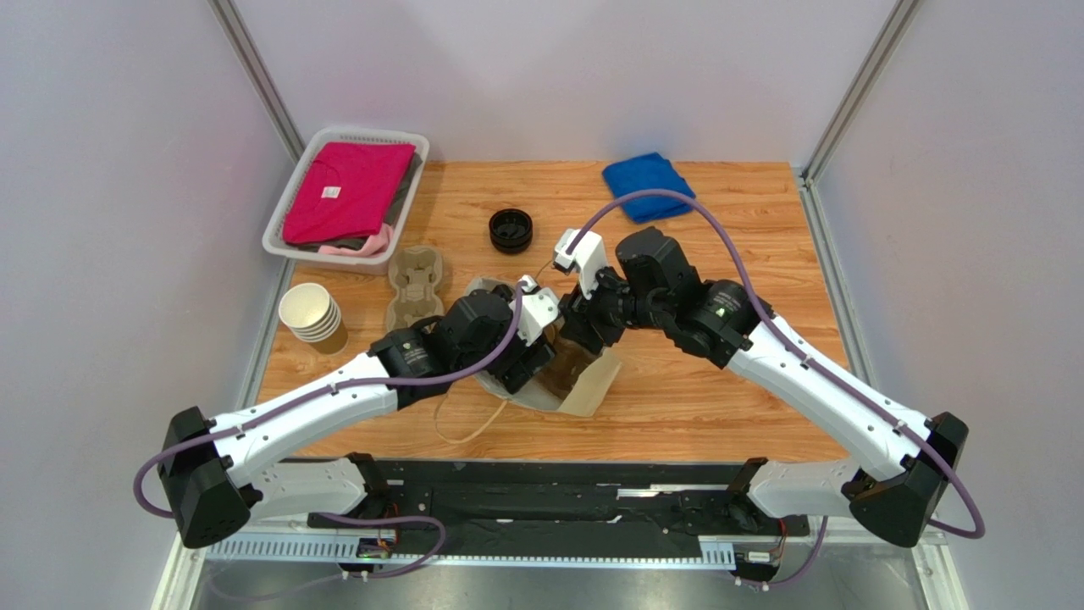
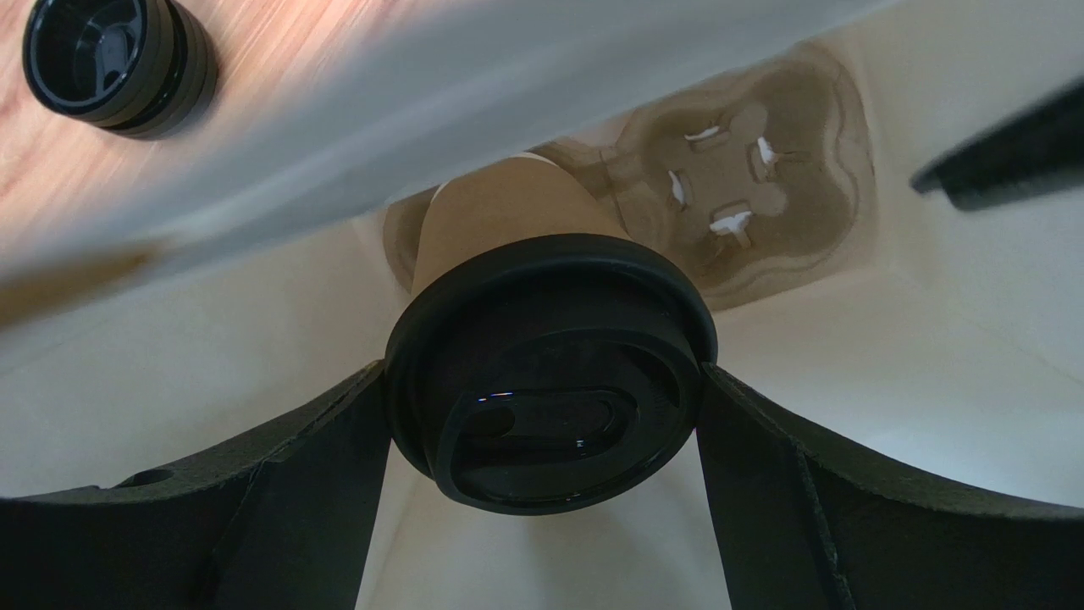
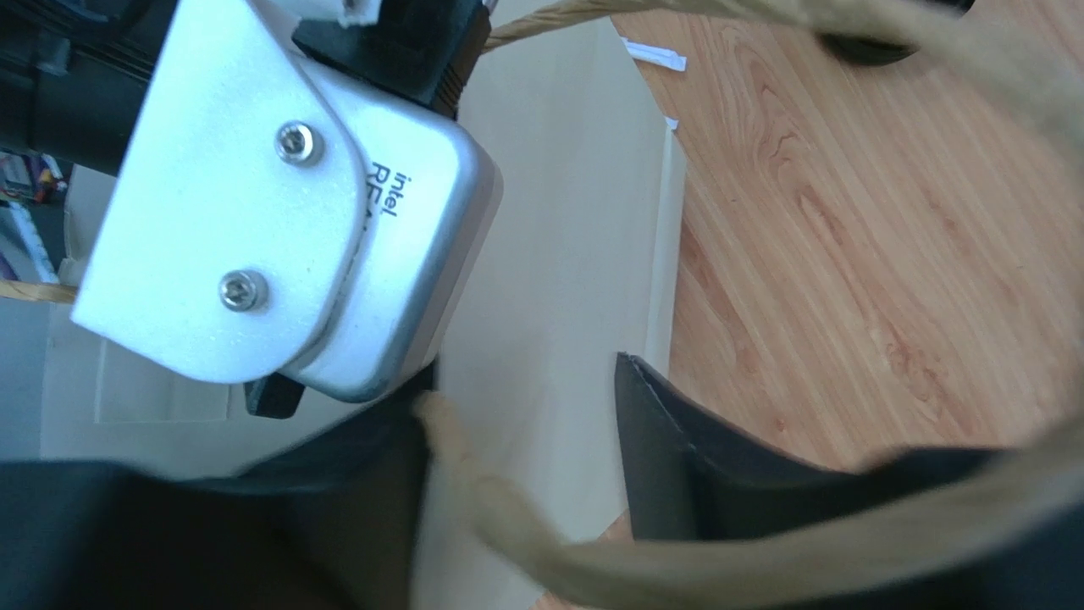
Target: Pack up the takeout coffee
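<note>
Top view: white paper bag (image 1: 588,388) lies near the middle of the bench (image 1: 764,216), toward its near edge. Left arm (image 1: 318,400) and right arm (image 1: 814,369) both meet at the bag's mouth, hiding the fingers. White basket (image 1: 286,242) with a pink garment (image 1: 346,191) at the far left corner, blue cloth (image 1: 649,178) by the far edge, right. Black lids (image 1: 510,230) and a pulp cup carrier (image 1: 414,286) far of the bag; stack of paper cups (image 1: 312,315) at the left edge.

Left wrist: left gripper (image 2: 541,381) clamps the takeout coffee (image 2: 509,210) by its black lid (image 2: 547,369), fingers (image 2: 305,508) wide on either side. Cup is inside the bag, base at one well of a second cup carrier (image 2: 764,178) in there.

Right wrist: right gripper (image 3: 522,394) partly parted, twine across the gap, over the bag wall. Twine handle (image 3: 484,508) touches one finger, not pinched. Left arm's camera housing (image 3: 280,216) is close by.
</note>
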`<state>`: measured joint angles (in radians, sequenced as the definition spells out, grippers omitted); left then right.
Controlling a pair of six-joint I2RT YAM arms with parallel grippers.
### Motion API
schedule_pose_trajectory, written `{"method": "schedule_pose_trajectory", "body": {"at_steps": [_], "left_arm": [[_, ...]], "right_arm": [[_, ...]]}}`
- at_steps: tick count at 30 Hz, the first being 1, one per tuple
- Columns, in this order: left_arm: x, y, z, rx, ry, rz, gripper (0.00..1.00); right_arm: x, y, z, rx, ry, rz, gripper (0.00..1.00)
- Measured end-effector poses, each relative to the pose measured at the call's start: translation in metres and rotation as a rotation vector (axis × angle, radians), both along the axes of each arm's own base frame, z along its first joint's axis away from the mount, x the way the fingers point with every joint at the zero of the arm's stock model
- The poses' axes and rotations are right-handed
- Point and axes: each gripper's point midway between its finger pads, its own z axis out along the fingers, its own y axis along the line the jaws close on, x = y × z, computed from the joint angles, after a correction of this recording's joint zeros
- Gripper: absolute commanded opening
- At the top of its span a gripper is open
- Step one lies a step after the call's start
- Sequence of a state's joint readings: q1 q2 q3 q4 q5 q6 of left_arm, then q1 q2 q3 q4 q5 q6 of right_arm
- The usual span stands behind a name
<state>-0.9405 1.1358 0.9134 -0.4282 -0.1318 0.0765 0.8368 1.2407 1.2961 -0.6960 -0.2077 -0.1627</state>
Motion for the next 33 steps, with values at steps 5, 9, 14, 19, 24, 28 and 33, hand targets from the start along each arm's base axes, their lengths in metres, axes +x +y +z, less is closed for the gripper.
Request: {"method": "schedule_pose_trajectory", "body": {"at_steps": [5,9,14,19,24,28,33], "left_arm": [[0.003,0.007,0.002,-0.007,0.002,0.027,0.16],[0.004,0.013,0.010,-0.024,-0.025,0.042,0.15],[0.004,0.013,0.021,-0.056,-0.083,0.011,0.12],[0.002,0.008,0.014,-0.049,-0.091,-0.037,0.09],[-0.007,0.000,0.002,-0.007,-0.104,-0.116,0.08],[-0.014,-0.006,-0.003,0.030,-0.125,-0.185,0.08],[-0.014,-0.004,-0.001,0.104,-0.185,-0.268,0.08]], "right_arm": [[0.003,-0.001,-0.001,-0.011,-0.020,-0.002,0.00],[0.004,-0.004,0.002,0.001,-0.047,-0.015,0.00],[0.000,-0.011,0.017,0.029,-0.088,-0.032,0.00],[-0.006,-0.014,0.023,0.036,-0.123,-0.032,0.00],[-0.018,-0.017,0.008,0.008,-0.159,0.005,0.00],[-0.022,-0.017,0.003,-0.005,-0.176,0.029,0.00],[-0.020,-0.017,0.003,-0.021,-0.217,0.056,0.00]]}}
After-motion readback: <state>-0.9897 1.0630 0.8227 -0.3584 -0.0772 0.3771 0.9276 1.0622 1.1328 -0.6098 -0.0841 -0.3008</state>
